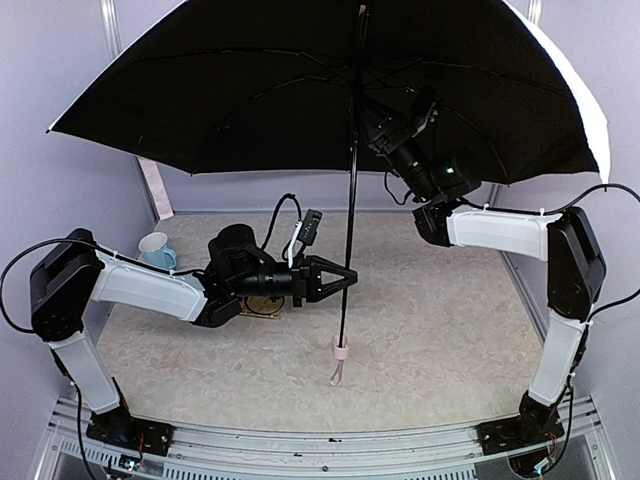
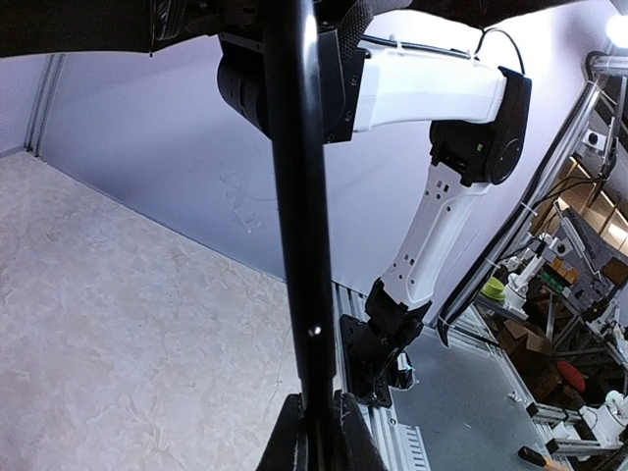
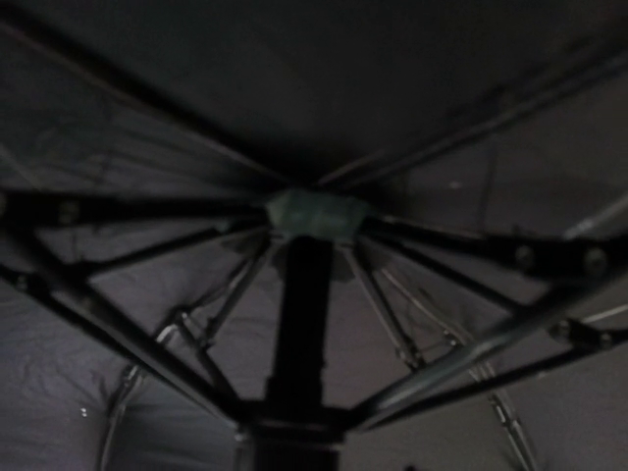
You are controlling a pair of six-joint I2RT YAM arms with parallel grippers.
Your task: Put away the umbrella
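closing stage: left gripper (image 1: pixel 345 281) clamps the umbrella (image 1: pixel 330 90) by its shaft mid-bench; right gripper (image 1: pixel 378 125), i can't tell its grip; next, fold it down

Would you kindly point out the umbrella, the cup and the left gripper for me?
umbrella (image 1: pixel 270 90), top view, on its canopy.
cup (image 1: pixel 155 252), top view, on its wall.
left gripper (image 1: pixel 343 281), top view, between its fingertips.

Black-lined umbrella (image 1: pixel 250 90), pink handle (image 1: pixel 341 350), speckled beige table (image 1: pixel 440 340).
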